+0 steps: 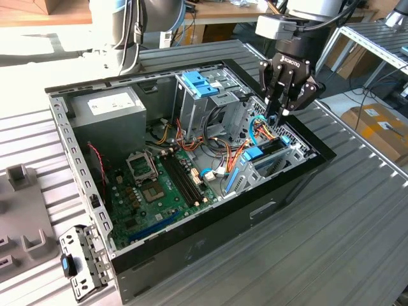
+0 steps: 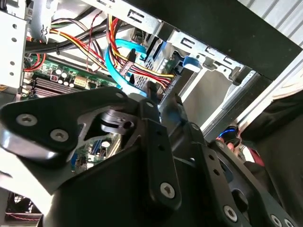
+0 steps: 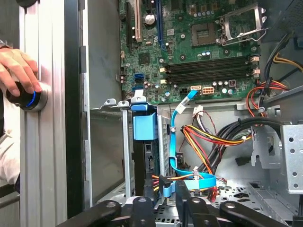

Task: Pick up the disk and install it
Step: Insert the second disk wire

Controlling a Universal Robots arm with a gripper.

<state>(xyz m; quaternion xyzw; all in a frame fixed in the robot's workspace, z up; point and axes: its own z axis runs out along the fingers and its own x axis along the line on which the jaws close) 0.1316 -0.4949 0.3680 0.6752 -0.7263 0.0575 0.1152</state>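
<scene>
Claw over the drive bay of the open PC case, disk seated on edge in the bay.

Ext view: claw hangs tips-down at the case's side toward the exterior view's right, just above blue/orange cables; fingers look drawn close together w/ something blue/dark between them. Disk stands upright in its bay below, blue rail on top. Case sits on a ribbed tabletop. 2nd wrist view: claw linkage in front, tips nearly meeting beside a cable connector. 1st wrist view: disk edge-on in bay, blue rail up; a person's hand rests on a round button outside the case.
</scene>
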